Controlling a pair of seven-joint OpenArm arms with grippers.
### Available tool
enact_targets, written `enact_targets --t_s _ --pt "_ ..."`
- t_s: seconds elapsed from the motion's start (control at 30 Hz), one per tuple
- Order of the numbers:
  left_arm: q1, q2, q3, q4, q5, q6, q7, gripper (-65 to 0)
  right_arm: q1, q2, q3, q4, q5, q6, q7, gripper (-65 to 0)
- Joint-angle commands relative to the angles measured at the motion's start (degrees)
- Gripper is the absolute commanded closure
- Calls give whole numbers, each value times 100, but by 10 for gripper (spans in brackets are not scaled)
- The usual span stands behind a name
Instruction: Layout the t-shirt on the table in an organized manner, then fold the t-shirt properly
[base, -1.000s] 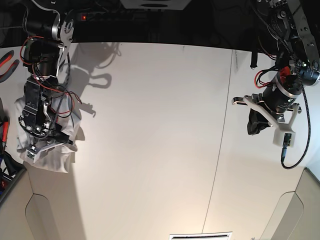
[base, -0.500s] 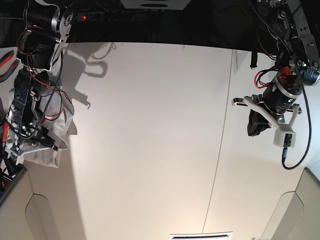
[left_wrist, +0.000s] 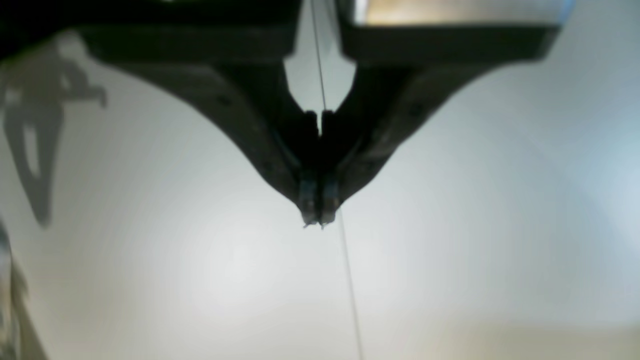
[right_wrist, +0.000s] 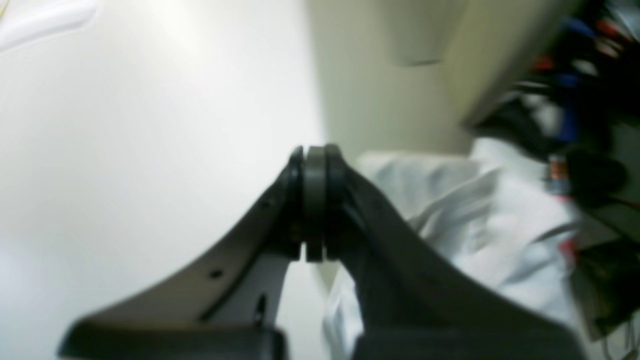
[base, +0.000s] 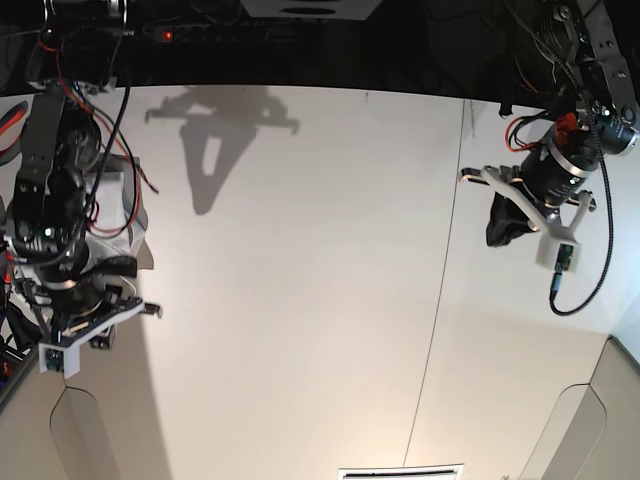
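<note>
Right claw (right_wrist: 314, 200), pressed together and empty, is hovering just beside the bunched t-shirt (right_wrist: 480, 220) at the counter (base: 300, 250) edge; left claw (left_wrist: 317, 217), also pressed together, is sitting well apart.

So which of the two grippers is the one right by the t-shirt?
The right gripper, at the left edge of the base view: the crumpled white t-shirt lies just beside it. The left gripper hangs over bare table.

t-shirt (base: 118, 205): mostly hidden by arm | wrist views: blurred

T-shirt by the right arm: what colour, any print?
Plain white t-shirt, no print visible; right wrist view shows it best.
</note>
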Motion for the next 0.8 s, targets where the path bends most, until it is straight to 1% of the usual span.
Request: enact_targets --t_s 0.0,0.07,0.13,0.23,0.3,0.47,0.53,0.63,0.7,0.77 --pt "109 -35 -4 83 -166 -96 -11 0 -153 157 -68 273 59 76 79 0" --pt "382 -85 -4 83 -400 -249 190 0 -612 354 -236 643 210 273 31 0" --pt "717 -216 -4 85 -708 -420 365 0 -1102 557 -339 1014 341 369 -63 0" --pt "1298 -442 -4 85 -1097 -710 562 0 -1923 885 -354 1497 446 385 -177 0" --pt "1659 -612 -4 85 -1176 -787 568 0 -2450 1099 -354 1718 553 431 -278 0" --pt "2428 -1143 -4 83 -1152 -800 629 0 -3644 1499 -356 1834 1056 944 -560 0" --pt "2684 -1410 -4 81 -973 -800 627 0 -4070 1661 -356 1829 1207 1134 -581 0" --pt "2981 -1816 -4 -57 -647 -796 627 0 -4548 1893 -356 1764 1320 1322 -579 0" --pt "3143 -2100 -4 -372 -577 -793 448 0 -4780 2015 -356 1578 1410 1519 -540 0" --pt "3246 -2354 -4 -903 -566 -772 70 0 -4907 2103 -367 1213 1547 1703 -455 0"
